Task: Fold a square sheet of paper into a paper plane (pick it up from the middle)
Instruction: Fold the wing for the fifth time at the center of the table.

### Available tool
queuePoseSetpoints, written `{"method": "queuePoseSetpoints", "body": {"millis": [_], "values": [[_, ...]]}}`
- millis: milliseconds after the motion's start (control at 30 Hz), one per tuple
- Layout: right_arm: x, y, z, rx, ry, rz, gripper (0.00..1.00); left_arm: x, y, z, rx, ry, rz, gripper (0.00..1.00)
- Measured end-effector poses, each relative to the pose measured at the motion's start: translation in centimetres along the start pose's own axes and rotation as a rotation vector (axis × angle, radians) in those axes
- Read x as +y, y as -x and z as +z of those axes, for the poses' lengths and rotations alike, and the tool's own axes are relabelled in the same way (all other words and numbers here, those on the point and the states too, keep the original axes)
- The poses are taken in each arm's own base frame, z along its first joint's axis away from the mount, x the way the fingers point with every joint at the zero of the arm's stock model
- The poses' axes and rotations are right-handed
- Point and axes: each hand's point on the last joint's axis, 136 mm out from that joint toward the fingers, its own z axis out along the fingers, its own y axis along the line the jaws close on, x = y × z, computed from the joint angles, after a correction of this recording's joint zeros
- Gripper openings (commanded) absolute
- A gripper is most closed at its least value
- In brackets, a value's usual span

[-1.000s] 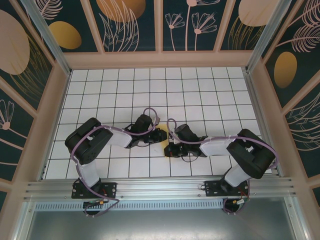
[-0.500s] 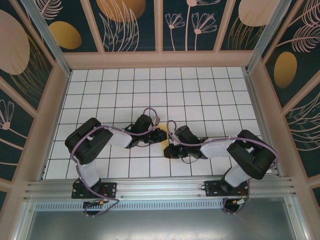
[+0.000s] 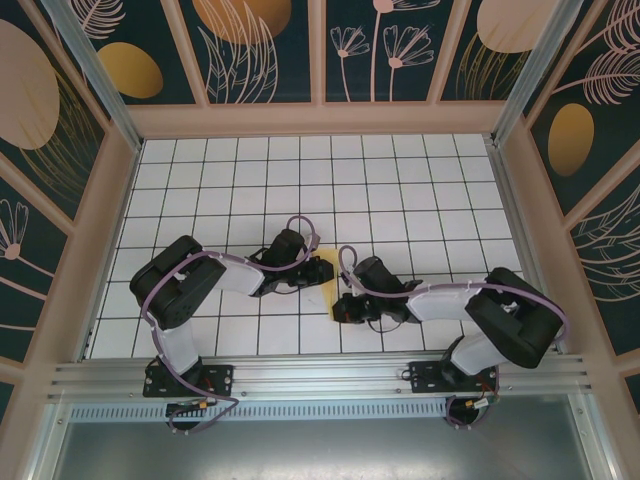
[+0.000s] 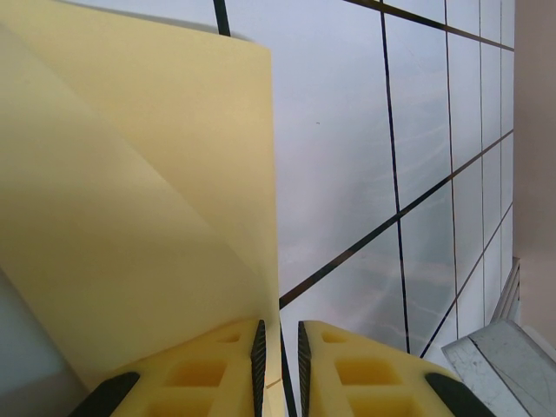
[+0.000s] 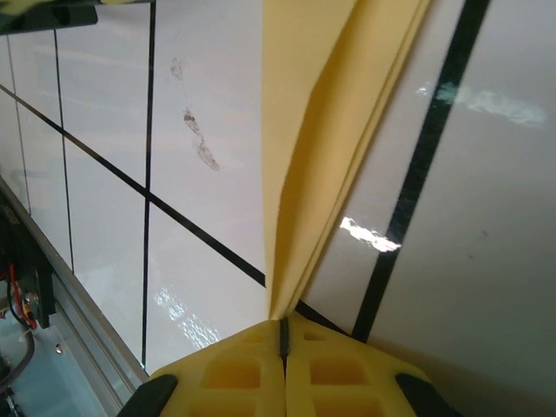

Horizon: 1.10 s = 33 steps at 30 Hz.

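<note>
- The square sheet of paper (image 3: 325, 275), pale yellow and already partly folded, sits on the white gridded table (image 3: 400, 190), a short way beyond the middle of the aluminium rail (image 3: 320, 372). The arms cover most of it in the top view.
- In your right wrist view the sheet (image 5: 330, 130) rises from the tiles as a narrow folded strip, with layers meeting along a sharp crease.
- Your right pincer (image 5: 284, 326) is pressed together on the end of that crease, on the side of the sheet nearer the rail (image 3: 340, 305).
- In your left wrist view the sheet (image 4: 130, 217) stands as a broad tilted flap, lifted off the tiles.
- Your left pincer (image 4: 278, 334) is at the side farther from the rail (image 3: 308, 270). Its jaws stand a thin slit apart and the flap's edge runs into that slit. You cannot tell whether it is truly pinched.
- Judged from this, you are partway through a fold, with the plane not yet formed.
- The next move likely calls for laying the flap down with edges matched, then pressing the crease flat. Pulling the two ends apart could tear paper this thin.
</note>
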Motion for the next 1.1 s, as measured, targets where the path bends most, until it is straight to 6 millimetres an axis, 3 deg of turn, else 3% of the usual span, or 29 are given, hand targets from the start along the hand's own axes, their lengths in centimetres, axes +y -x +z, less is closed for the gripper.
{"method": "queuePoseSetpoints", "body": {"millis": [100, 333, 433, 600, 1100], "values": [[0.6, 0.6, -0.8, -0.031, -0.015, -0.015, 0.08, 0.0, 0.0, 0.0, -0.001, 0.003, 0.000, 0.21], [4.1, 4.8, -1.9, -0.155, 0.012, -0.081, 0.09, 0.1, 0.1, -0.1, -0.006, 0.013, -0.001, 0.21], [3.3, 5.2, -0.7, -0.147, -0.024, -0.069, 0.09, 0.0, 0.1, -0.1, -0.005, 0.014, -0.002, 0.21], [0.0, 4.4, 1.3, -0.116, -0.154, -0.039, 0.07, 0.0, 0.1, -0.1, -0.004, 0.016, -0.003, 0.22], [0.2, 4.6, 1.6, -0.161, -0.153, -0.066, 0.05, 1.0, 2.2, -0.8, -0.077, 0.128, 0.037, 0.28]]}}
